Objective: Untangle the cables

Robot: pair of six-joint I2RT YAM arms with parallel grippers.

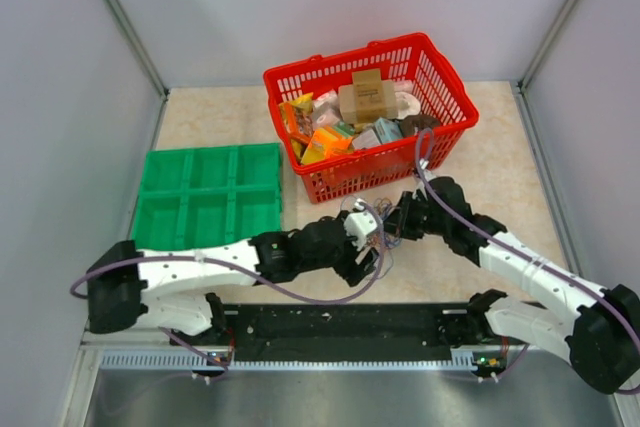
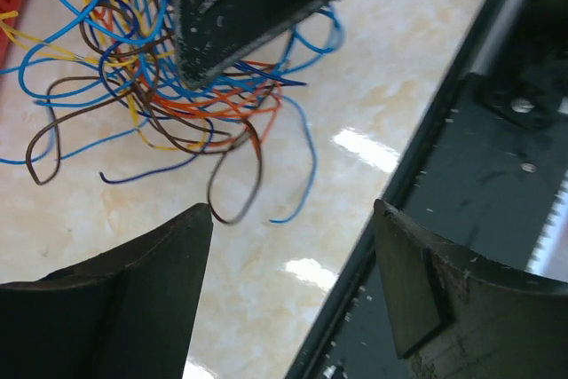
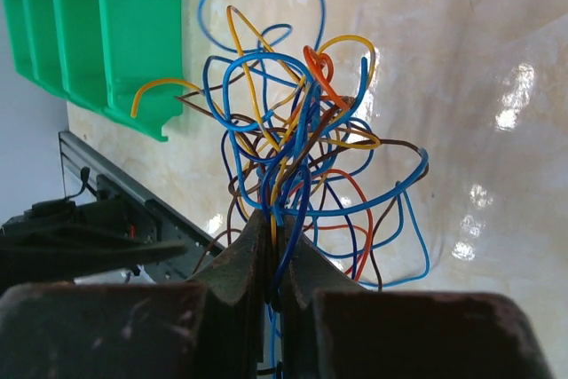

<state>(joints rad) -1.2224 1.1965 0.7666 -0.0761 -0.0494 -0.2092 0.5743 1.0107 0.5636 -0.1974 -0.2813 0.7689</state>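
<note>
Right tool (image 3: 273,259) pinched shut on the cables (image 3: 293,139), a tangled bunch lifted just in front of the red basket (image 1: 340,179). Left tool (image 2: 293,219), jaws apart, faces the loose ends; best to take one outer strand and draw away slowly.

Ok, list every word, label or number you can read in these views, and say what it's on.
None can be read.
Packets in the red basket: printed, but too small and blurred to read.
Green tray and cables: no lettering visible.
</note>
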